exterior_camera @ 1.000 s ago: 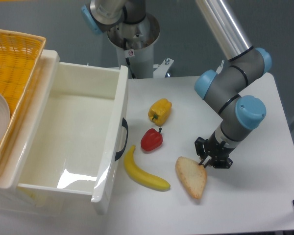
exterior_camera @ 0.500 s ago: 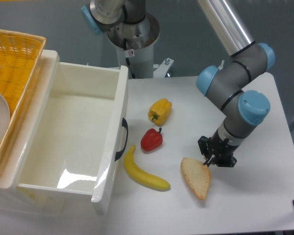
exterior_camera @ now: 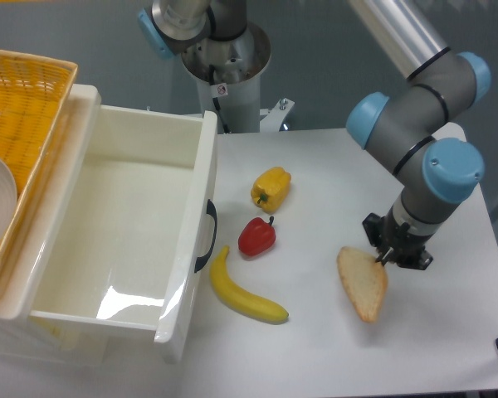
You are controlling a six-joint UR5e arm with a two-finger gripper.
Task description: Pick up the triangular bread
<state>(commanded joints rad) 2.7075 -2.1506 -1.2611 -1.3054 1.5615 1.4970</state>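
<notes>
- gripper (exterior_camera: 383, 259) jaws clenched on upper right edge of triangular bread (exterior_camera: 363, 283); bread tilted
- banana (exterior_camera: 242, 291), red pepper (exterior_camera: 256, 236) lie left on worktop (exterior_camera: 315, 348)

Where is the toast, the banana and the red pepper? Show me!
triangular bread (exterior_camera: 363, 283), fixed camera view, middle of its pale face.
banana (exterior_camera: 242, 292), fixed camera view, middle of its yellow curve.
red pepper (exterior_camera: 256, 237), fixed camera view, centre of its red body.
</notes>
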